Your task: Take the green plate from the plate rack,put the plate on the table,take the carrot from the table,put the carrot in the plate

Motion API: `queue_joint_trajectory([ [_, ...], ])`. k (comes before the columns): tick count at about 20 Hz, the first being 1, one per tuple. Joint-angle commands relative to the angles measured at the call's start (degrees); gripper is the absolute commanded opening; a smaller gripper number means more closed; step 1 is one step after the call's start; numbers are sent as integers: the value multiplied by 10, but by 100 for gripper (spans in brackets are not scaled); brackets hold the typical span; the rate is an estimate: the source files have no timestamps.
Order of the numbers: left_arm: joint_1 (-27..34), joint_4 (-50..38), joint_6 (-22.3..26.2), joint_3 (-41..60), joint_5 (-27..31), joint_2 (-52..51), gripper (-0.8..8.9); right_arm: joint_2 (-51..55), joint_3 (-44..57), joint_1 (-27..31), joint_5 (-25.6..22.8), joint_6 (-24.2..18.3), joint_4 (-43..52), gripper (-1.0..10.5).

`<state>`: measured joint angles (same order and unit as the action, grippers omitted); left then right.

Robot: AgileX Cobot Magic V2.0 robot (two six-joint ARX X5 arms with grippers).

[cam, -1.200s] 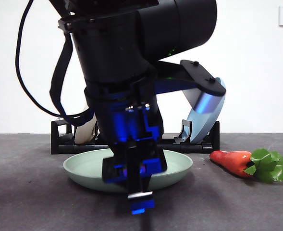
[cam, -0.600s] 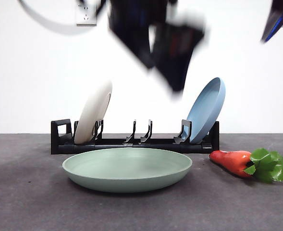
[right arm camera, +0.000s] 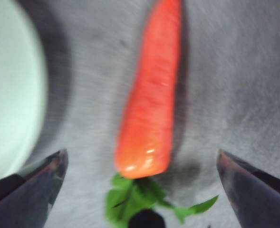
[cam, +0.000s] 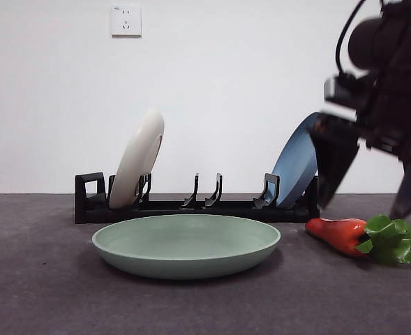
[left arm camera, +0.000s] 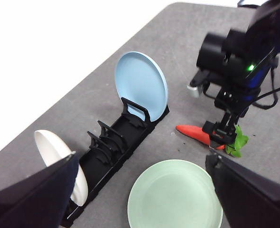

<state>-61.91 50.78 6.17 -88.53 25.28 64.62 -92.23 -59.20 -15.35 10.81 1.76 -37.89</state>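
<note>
The green plate (cam: 186, 244) lies flat on the table (cam: 51, 293) in front of the plate rack (cam: 191, 206). It also shows in the left wrist view (left arm camera: 175, 199). The carrot (cam: 341, 234) lies to its right, leaves (cam: 390, 241) pointing away from the plate. My right gripper (cam: 371, 192) is open just above the carrot, one jaw on each side; in the right wrist view the carrot (right arm camera: 149, 109) lies between the jaws of my right gripper (right arm camera: 142, 159). My left gripper (left arm camera: 142, 161) is open, empty and high above the table.
A cream-white plate (cam: 137, 167) stands in the rack's left slot and a blue plate (cam: 296, 164) in its right slot, close behind my right arm (left arm camera: 239, 61). The middle slots hold nothing. A wall socket (cam: 125, 20) is on the white wall.
The left arm has let go of the green plate and risen out of the front view. The right arm has come in from the right and lowered over the carrot.
</note>
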Motion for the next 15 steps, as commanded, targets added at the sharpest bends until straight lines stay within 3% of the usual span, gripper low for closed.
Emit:
queue_joint_trajectory([
  [1,1,5,-21,0,0,-20,453,-24,-1,-2,-7,6,6,600],
  [5,1,10,-22,0,0,-38,453,-43,-1,-4,-7,16,23,577],
  [7,1,15,-33,0,0,-38,453,-52,-1,-12,-7,19,23,481],
  [10,1,16,-35,0,0,-38,453,-62,-1,-34,-27,28,27,465],
  [12,1,16,-43,0,0,-38,453,-63,-1,-49,-56,37,38,338],
  [15,1,17,-47,0,0,-38,453,-63,-1,-55,-56,43,46,135],
])
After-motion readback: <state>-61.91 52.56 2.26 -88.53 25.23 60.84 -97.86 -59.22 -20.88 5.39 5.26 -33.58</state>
